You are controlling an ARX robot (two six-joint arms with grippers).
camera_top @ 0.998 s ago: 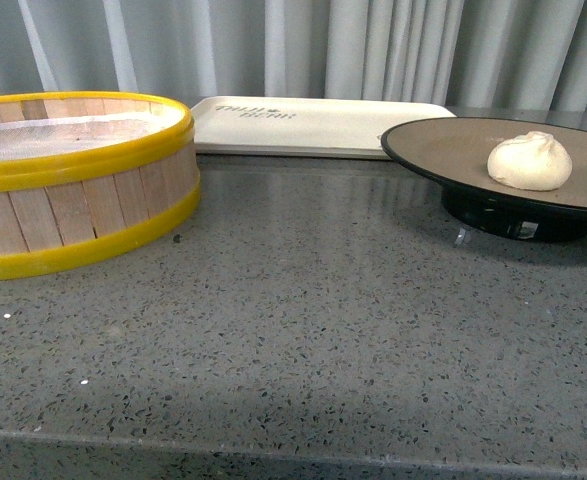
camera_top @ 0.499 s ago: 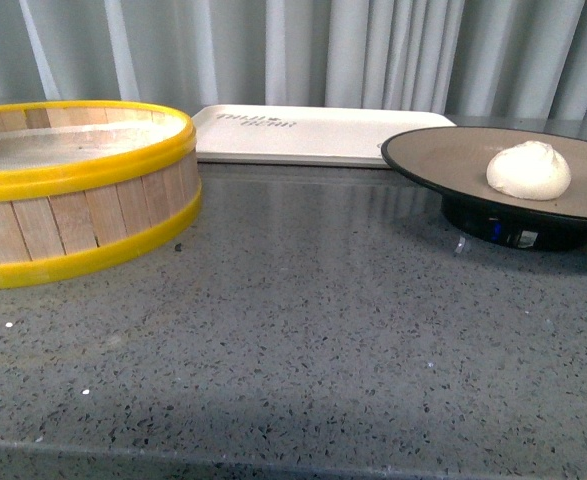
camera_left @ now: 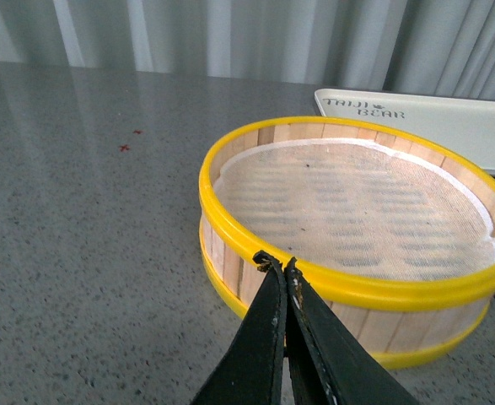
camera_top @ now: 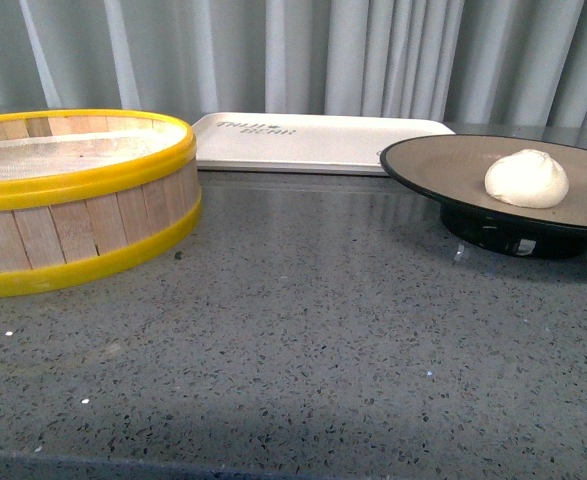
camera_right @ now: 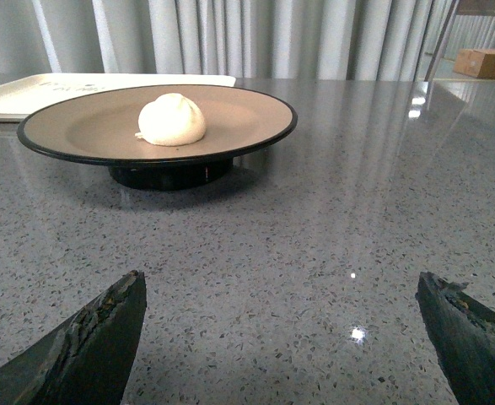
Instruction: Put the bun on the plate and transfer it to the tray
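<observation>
Bun (camera_top: 526, 178) sits on the plate (camera_top: 433, 160), right of the plate's centre. The plate stands on the table (camera_top: 323, 330), far right. Tray (camera_top: 313, 140) lies at the far edge of the table, just left of and behind the plate, with nothing on it.

Right hand (camera_right: 279, 283): fingers spread wide, empty, low over the table on the near side of the plate. The bun is well apart from it, farther off.

Left hand (camera_left: 282, 266): fingers pressed together, gripping nothing, just outside the near wall of the steamer basket (camera_top: 73, 230).
</observation>
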